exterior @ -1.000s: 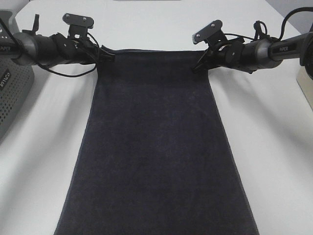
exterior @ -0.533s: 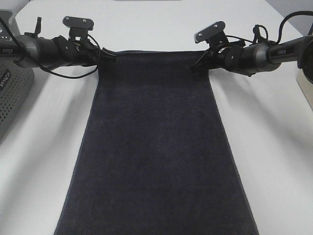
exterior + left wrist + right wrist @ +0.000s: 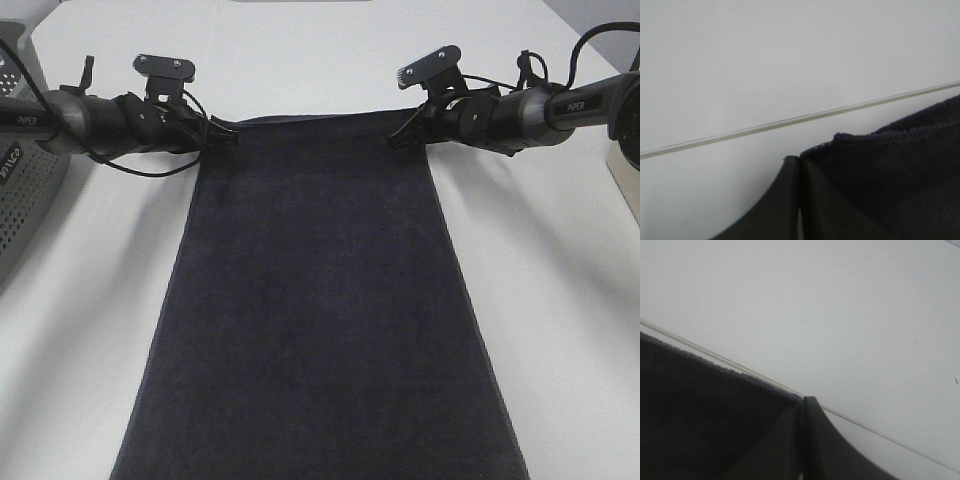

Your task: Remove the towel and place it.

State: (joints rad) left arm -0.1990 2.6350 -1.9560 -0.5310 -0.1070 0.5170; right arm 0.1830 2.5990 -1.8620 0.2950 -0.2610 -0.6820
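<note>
Towel [image 3: 320,300]: spread flat down the white desk [image 3: 560,300], far corners pinched by closed left tool [image 3: 228,132] and right tool [image 3: 397,139]; removal apparently done, release outstanding.

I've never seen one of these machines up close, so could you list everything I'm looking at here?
towel: one, dark charcoal, spread lengthwise down the middle of the table, far corners pinched
perforated basket: one, grey, at the table's left edge, partly out of view
table: one, white, under everything
left gripper: one, black, jaws shut on the towel's far left corner
right gripper: one, black, jaws shut on the far right corner
</note>
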